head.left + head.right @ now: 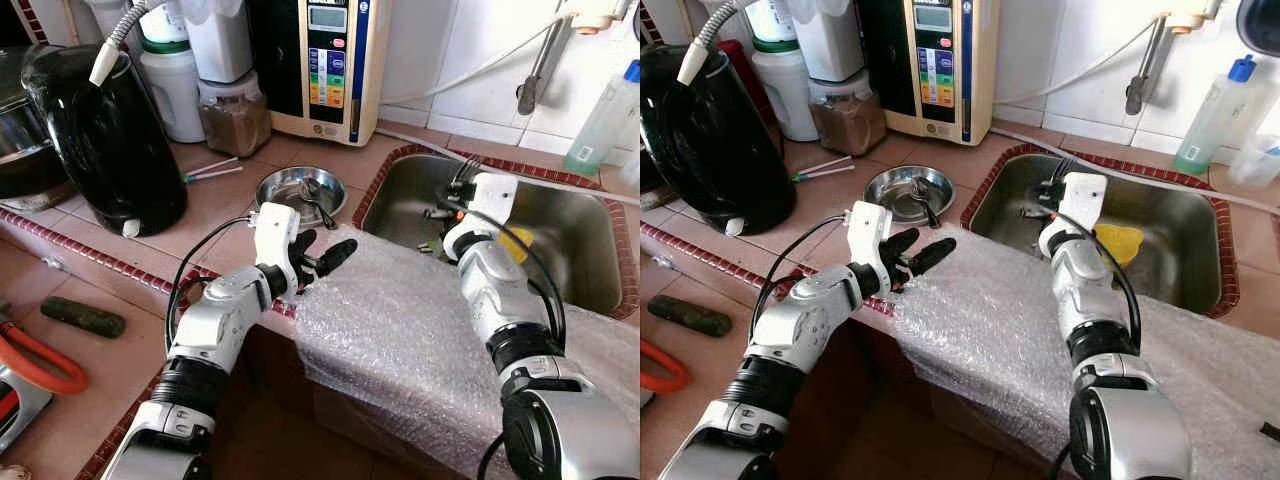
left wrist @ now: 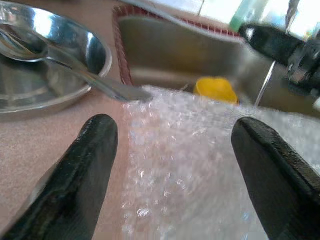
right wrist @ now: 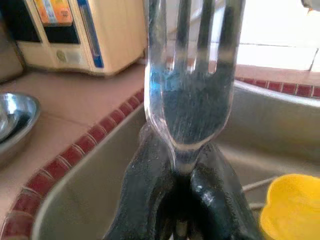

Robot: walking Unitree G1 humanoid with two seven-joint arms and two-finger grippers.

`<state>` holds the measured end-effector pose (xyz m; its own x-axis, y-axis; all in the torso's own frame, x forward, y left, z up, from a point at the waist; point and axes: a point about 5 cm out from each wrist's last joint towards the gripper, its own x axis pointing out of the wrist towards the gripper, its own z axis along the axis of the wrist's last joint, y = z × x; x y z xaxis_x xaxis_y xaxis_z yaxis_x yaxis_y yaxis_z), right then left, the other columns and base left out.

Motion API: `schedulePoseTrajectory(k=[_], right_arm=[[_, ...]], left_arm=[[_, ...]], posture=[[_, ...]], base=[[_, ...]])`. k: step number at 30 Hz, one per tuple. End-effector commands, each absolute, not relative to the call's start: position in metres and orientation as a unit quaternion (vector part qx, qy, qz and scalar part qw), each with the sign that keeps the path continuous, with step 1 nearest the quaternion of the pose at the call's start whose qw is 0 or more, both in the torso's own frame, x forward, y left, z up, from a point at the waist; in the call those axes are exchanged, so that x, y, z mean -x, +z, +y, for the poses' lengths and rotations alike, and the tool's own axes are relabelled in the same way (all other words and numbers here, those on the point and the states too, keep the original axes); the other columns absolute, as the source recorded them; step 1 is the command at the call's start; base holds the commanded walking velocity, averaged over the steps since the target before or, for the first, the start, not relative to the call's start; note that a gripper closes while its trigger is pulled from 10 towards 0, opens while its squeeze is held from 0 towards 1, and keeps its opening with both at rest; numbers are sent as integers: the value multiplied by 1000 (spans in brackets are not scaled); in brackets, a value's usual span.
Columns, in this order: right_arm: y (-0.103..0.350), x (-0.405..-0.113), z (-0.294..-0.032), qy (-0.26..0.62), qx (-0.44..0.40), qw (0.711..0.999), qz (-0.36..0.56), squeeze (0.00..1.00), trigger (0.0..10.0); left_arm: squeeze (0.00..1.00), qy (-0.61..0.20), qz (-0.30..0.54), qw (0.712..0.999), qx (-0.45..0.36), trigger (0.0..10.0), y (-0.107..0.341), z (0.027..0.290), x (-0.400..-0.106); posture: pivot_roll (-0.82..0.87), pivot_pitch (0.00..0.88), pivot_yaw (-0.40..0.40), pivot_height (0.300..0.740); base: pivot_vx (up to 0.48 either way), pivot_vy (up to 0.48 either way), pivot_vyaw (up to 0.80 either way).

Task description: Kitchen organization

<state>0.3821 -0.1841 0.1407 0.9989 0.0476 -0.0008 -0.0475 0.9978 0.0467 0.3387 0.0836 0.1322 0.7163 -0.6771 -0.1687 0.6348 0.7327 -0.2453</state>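
Note:
A steel fork (image 3: pixel 192 100) stands tines outward in my right gripper (image 3: pixel 182 175), which is shut on its handle. That gripper (image 1: pixel 447 200) hangs over the near left part of the steel sink (image 1: pixel 570 215), beside a yellow object (image 1: pixel 518 243) lying in the basin. My left gripper (image 1: pixel 322 250) is open at the left edge of a sheet of bubble wrap (image 1: pixel 400 330) draped over the counter front. Just beyond it sits a steel bowl (image 1: pixel 275 195) with a spoon (image 1: pixel 318 200) in it; the spoon's handle (image 2: pixel 110 89) reaches the wrap's edge.
A black kettle (image 1: pixel 100 140) stands at the left, with a water purifier (image 1: pixel 320 65) and jars (image 1: pixel 235 115) along the back wall. A tap (image 1: pixel 535 70) and a clear bottle (image 1: pixel 605 120) are behind the sink. A dark green object (image 1: pixel 82 316) and an orange-handled tool (image 1: pixel 40 370) lie lower left.

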Motion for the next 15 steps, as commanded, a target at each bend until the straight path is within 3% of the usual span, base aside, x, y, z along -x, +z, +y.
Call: schedulePoseTrajectory(k=[1, 2, 3, 4, 6, 7, 8, 15], right_arm=[[117, -374, -189, 16, -14, 999, 46, 0, 0], [116, -373, -189, 16, -13, 999, 48, 0, 0], [115, -373, -190, 14, -11, 999, 50, 318, 0], [112, -372, -191, 12, -2, 998, 56, 1000, 510], [110, -371, -191, 10, 5, 998, 62, 1000, 6902], [109, -371, -191, 9, 7, 998, 63, 1000, 6902], [108, -371, -192, 7, 11, 998, 65, 1000, 10000], [103, -369, -194, 6, 39, 996, 77, 1000, 10000]], left_arm=[[1000, -364, 126, 920, 68, 10000, 135, 83, -339], [1000, -365, 127, 920, 69, 10000, 135, 84, -339], [1000, -366, 128, 919, 68, 10000, 135, 83, -339], [1000, -368, 129, 919, 65, 10000, 134, 83, -338], [1000, -367, 123, 920, 64, 10000, 135, 82, -338], [1000, -367, 120, 920, 64, 10000, 136, 82, -338], [1000, -368, 120, 920, 65, 10000, 136, 82, -338], [1000, -372, 121, 918, 63, 10000, 137, 80, -339]], posture=[[51, 0, 30, 740], [51, 0, 30, 740], [50, 0, 31, 740], [50, 0, 33, 740], [50, 0, 33, 740], [50, 0, 34, 740], [50, 0, 33, 740], [49, 0, 33, 740]], base=[[0, 0, 0], [0, 0, 0], [0, 0, 0], [0, 0, 0], [0, 0, 0], [0, 0, 0], [0, 0, 0], [0, 0, 0]])
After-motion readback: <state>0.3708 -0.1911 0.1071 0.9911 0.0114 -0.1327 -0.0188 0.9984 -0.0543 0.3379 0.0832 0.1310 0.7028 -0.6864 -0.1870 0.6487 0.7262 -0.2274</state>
